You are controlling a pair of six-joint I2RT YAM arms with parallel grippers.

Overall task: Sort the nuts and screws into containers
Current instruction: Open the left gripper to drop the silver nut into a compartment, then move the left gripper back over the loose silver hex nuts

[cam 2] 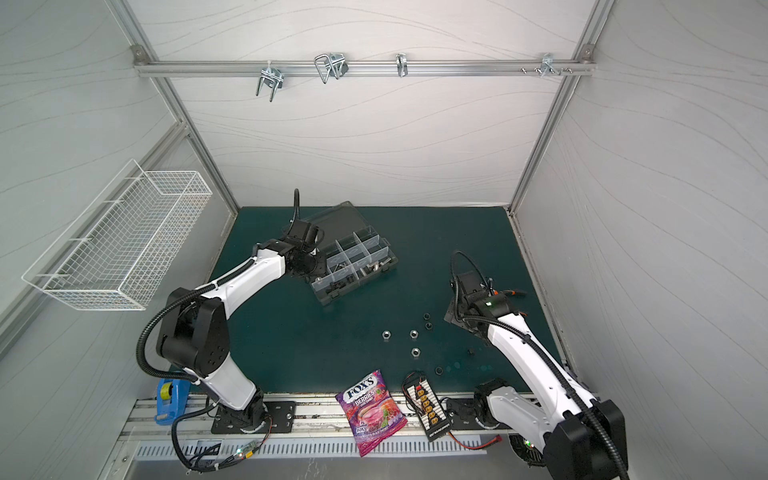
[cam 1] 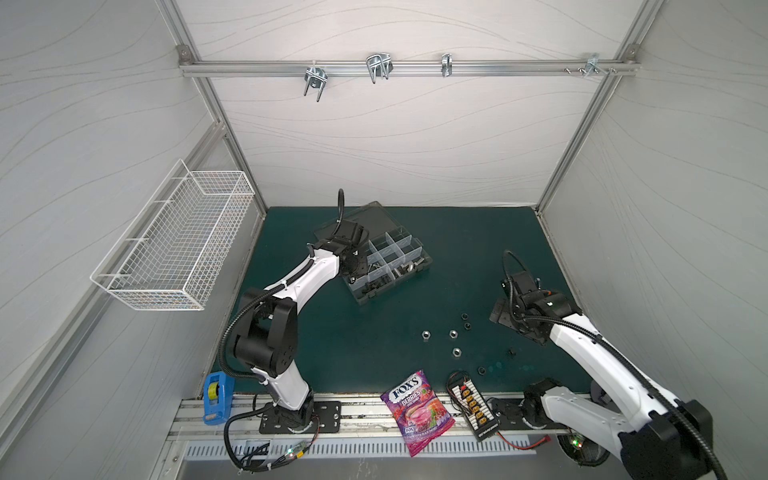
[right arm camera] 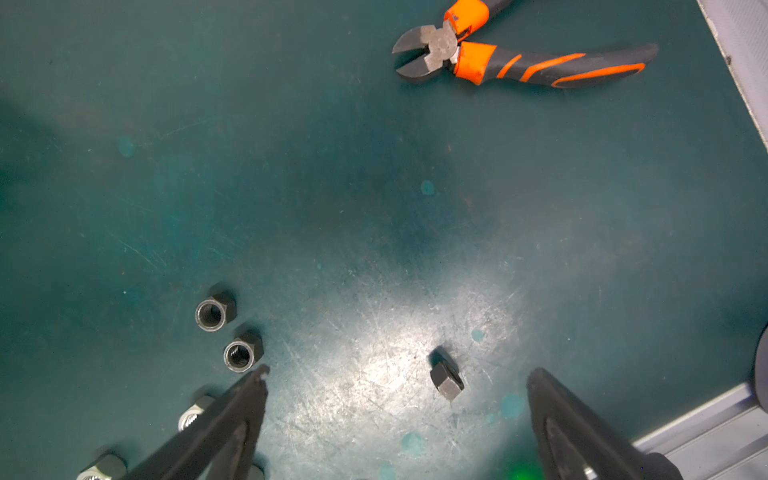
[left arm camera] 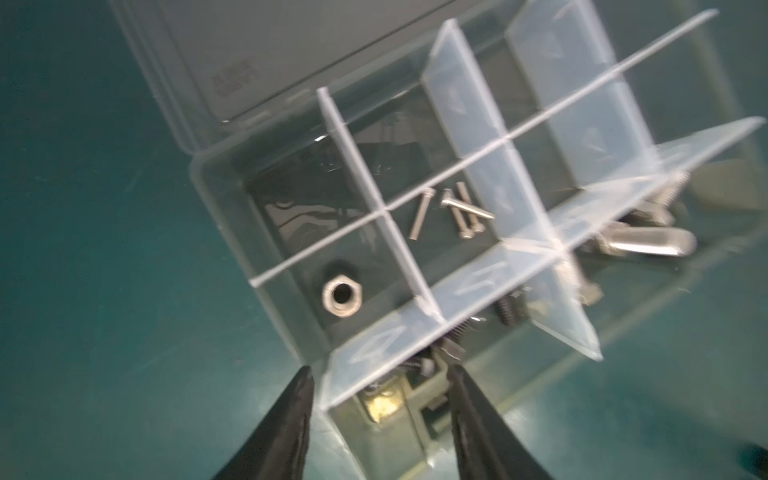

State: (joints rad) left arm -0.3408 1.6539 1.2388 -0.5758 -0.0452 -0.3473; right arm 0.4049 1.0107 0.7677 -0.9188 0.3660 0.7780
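Glossy and crinkled, the purple candy bag (cam 1: 417,411) overhangs the front rail beside a black connector board (cam 1: 473,405) with yellow plugs. Beyond them, on the scuffed dark-green mat (right arm camera: 374,208), lie three shiny silver nuts (cam 1: 453,333) and smaller black nuts (cam 1: 467,325), hexagonal rings set apart from one another outside the box. The right gripper (right arm camera: 397,386) hangs low over the mat, its tapered black fingers spread wide and holding nothing. A black hex piece (right arm camera: 446,380) lies on the mat between them; whether it is a nut or a screw head cannot be told. One finger and the frame edge cut off the silver nuts in the right wrist view. Orange-and-black side cutters (right arm camera: 519,62) lie farther on. Deeper in sits the smoky translucent organizer box (cam 1: 361,301), its lid (cam 1: 361,216) folded open behind it. The left gripper (left arm camera: 378,374) is over the box's near end with fingers parted, pinching nothing; in both top views the wrist hides it. Through blur, a lone silver nut (left arm camera: 341,296) rests in a middle compartment and thin silver screws (left arm camera: 453,212) in the next, while thick bolts (left arm camera: 644,245) smear behind milky dividers. Farthest are a white wire basket (cam 1: 178,249) and bent metal hooks (cam 1: 378,66) on an aluminium rail.
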